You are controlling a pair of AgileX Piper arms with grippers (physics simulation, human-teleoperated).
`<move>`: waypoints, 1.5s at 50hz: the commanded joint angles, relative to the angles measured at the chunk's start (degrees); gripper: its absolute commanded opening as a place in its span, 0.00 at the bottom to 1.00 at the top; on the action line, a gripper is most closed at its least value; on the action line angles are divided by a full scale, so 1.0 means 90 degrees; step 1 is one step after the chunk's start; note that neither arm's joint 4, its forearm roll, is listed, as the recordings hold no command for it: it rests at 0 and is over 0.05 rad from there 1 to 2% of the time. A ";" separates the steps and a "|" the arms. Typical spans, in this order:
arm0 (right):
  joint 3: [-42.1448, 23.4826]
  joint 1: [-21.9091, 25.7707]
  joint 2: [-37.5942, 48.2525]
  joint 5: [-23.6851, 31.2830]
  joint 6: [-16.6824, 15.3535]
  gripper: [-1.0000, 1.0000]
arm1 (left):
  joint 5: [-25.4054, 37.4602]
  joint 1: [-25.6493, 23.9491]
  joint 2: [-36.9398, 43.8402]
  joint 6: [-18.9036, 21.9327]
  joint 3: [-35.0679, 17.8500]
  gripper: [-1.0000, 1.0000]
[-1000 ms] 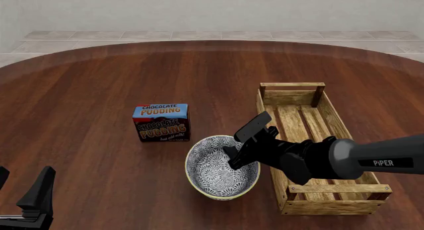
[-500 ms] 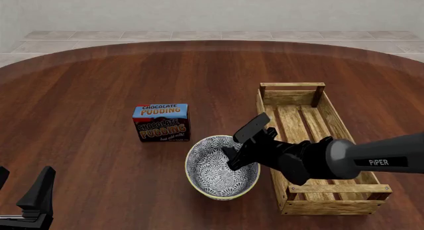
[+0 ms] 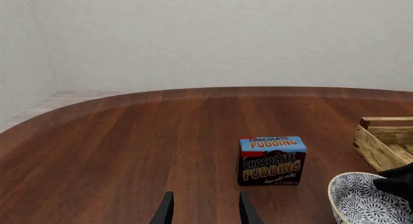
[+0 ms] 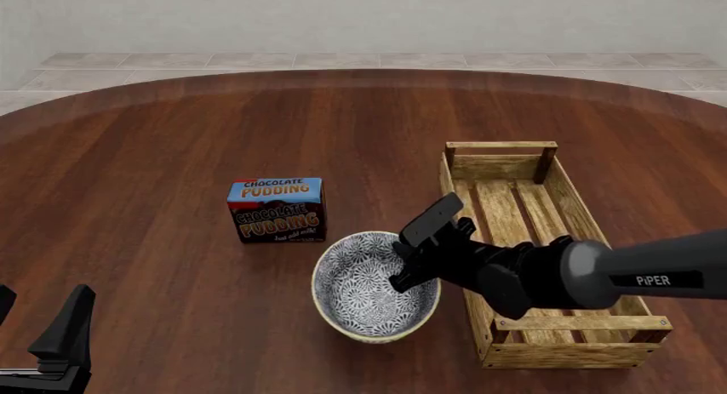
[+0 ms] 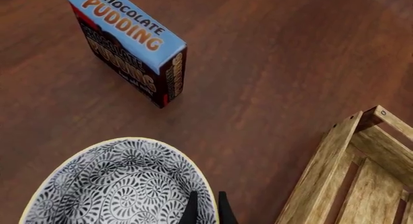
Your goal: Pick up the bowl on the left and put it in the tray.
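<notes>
Two robot arms work at a dark wooden table (image 4: 170, 139). Nearest the camera, at the lower left, the left gripper (image 4: 46, 343) hovers over bare wood with its fingers spread apart, holding nothing. A little further in, near the table's middle, sits the bowl (image 4: 369, 288), round, cream-rimmed, patterned blue-grey and white inside. The right gripper (image 4: 411, 262) reaches in from the right, its fingers (image 5: 191, 210) closed together on the bowl's rim on the side nearest the tray, one finger inside and one outside. Just right of the bowl lies the tray (image 4: 543, 334), a long light-wood slatted crate with the right arm crossing above it. Beyond the bowl, to its left, a chocolate pudding box (image 4: 276, 208) stands upright.
</notes>
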 commanded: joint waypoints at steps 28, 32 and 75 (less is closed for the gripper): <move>0.0326 0.0448 -0.0328 -0.0044 0.0347 0.00 | 0.0000 0.0000 0.0000 0.0000 0.0000 1.00; 0.0358 0.0495 -0.0365 -0.0049 0.0375 0.00 | 0.0000 0.0000 0.0000 0.0000 0.0000 1.00; 0.0670 0.0659 -0.1166 0.0132 0.0456 0.00 | 0.0000 0.0000 0.0000 0.0000 0.0000 1.00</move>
